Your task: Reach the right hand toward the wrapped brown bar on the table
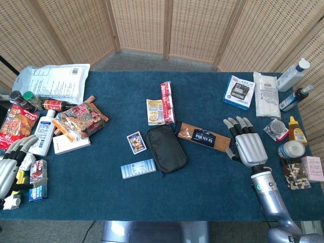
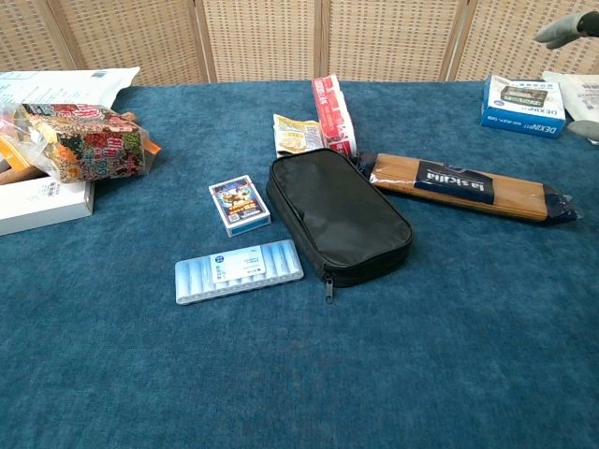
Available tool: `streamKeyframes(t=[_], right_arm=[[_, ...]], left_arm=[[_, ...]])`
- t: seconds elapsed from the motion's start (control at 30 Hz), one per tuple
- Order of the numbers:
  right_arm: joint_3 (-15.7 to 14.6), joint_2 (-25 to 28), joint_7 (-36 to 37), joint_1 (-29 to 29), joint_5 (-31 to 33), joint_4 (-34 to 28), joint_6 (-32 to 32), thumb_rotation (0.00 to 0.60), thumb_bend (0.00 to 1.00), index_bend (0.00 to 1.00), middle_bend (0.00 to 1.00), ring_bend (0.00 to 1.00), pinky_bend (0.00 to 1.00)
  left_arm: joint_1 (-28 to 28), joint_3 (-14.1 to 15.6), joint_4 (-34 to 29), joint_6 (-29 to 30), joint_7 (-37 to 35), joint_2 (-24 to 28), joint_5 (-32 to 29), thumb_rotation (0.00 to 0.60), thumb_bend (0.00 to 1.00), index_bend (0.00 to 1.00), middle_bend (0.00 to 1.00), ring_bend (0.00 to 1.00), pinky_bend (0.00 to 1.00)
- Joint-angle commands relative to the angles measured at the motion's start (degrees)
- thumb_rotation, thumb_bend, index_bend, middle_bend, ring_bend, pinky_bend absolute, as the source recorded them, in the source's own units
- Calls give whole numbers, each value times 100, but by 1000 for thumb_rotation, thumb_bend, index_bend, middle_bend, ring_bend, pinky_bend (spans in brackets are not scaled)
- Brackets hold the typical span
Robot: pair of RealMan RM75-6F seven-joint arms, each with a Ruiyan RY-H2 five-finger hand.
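The wrapped brown bar (image 1: 203, 136) with a dark label lies flat at mid-table, slanting down to the right; the chest view shows the bar (image 2: 459, 185) to the right of a black pouch. My right hand (image 1: 248, 144) hovers just beyond the bar's right end, palm down, fingers spread and pointing away from me, holding nothing. The thumb sits close to the bar's end; contact cannot be told. Only grey fingertips (image 2: 569, 28) of it reach into the chest view's top right corner. My left hand (image 1: 11, 167) hovers at the table's left edge, fingers apart and empty.
A black zip pouch (image 1: 166, 148) lies left of the bar, with a card deck (image 1: 135, 141) and a blue tablet box (image 1: 138, 168) to its left. A blue-white box (image 1: 238, 92), bottles (image 1: 293, 76) and jars (image 1: 291, 149) crowd the right side. Snack packs (image 1: 76, 119) fill the left.
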Motion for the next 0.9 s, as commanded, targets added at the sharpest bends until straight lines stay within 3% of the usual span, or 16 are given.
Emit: streamKeyframes(t=[0.03,0.57,0.9], right_arm=[[-8,-11,34,-8,14,3,-7,600,344,0,40,0,0],[-246,328,237,-532,-135,-159,506,600,345,0,39,0,0],[-397,-123,-98,-516,60,-28,251,600,290,0,0,0,0]], left_arm=[[-5,5,10,-19,-15,-18,-9,600,44,0,0,0,0],[134,98,81,155,-134,-55,93,600,45,0,0,0,0],[67,98,169,77,-225,-58,140,600,43,0,0,0,0]])
